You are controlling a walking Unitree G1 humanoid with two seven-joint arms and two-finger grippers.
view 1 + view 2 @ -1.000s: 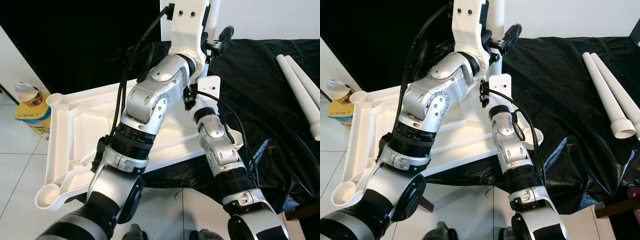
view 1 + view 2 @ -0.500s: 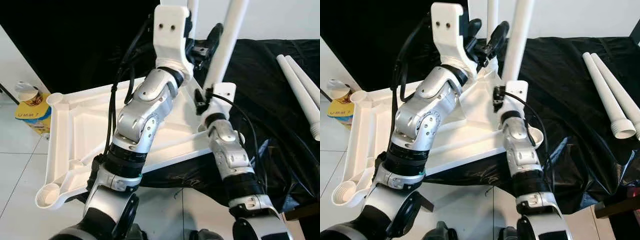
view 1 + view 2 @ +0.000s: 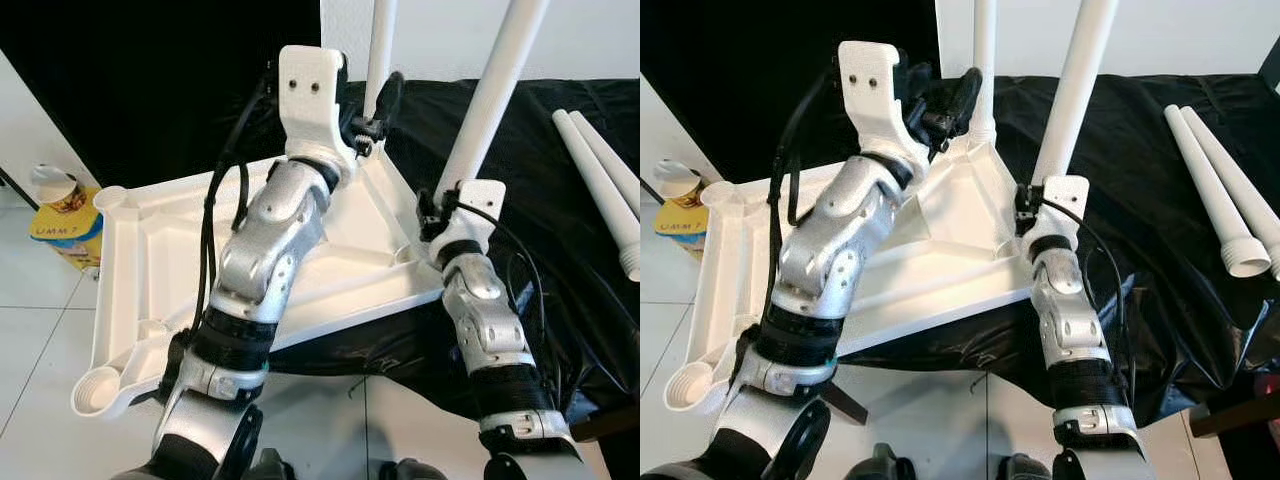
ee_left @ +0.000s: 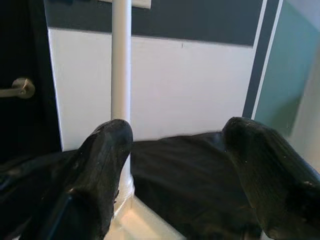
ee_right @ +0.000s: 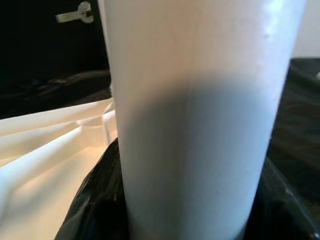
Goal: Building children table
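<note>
Black plastic sheeting (image 3: 560, 240) covered the table beneath the work. Closed around the long white plastic table leg (image 3: 1077, 85), the right gripper (image 5: 187, 220) held it at the near right corner of the upturned white plastic children's tabletop (image 3: 130, 270), apparently to seat it in the socket. Beyond and to its left, the left gripper (image 4: 175, 150) hung with fingers spread wide, having released a 2nd white leg (image 4: 121, 60) that stood upright unaided. 2 spare white legs (image 3: 610, 170) lay side by side, farther right.

Smooth white plastic tabletop (image 3: 350, 270) and legs (image 3: 495, 95); glossy black sheet (image 3: 560, 230)
</note>
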